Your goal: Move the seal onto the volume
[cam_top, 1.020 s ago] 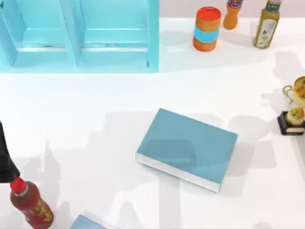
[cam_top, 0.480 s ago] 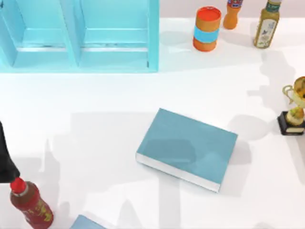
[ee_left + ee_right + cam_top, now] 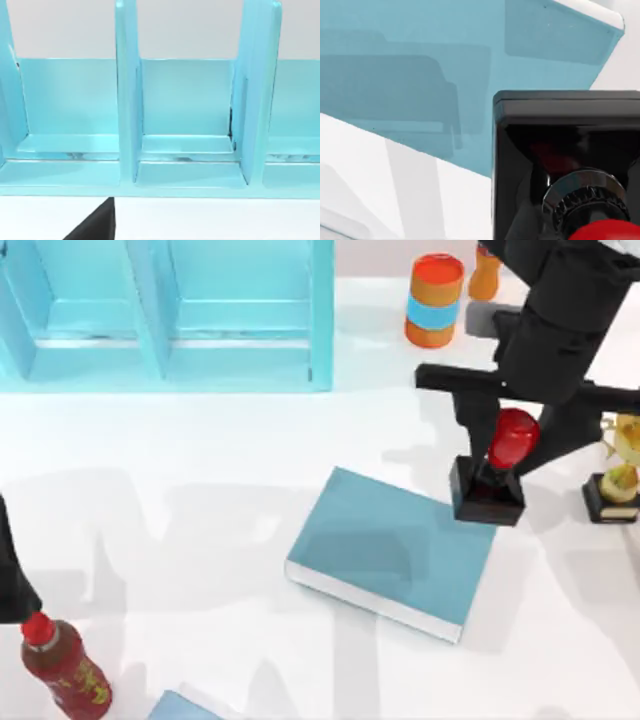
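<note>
Top view: right gripper [image 3: 505, 445], absent from the table half a second ago, now hangs at the book's [image 3: 390, 550] far right corner, fingers closed on the seal [image 3: 495, 475] by its red knob. Seal base overlaps that corner; carry under way, release pending. Left arm [image 3: 12, 575] parked at left edge.

Left wrist view: shelf [image 3: 160, 125].

Right wrist view: seal [image 3: 565, 165] above book [image 3: 420, 65], apparently not yet resting.
</note>
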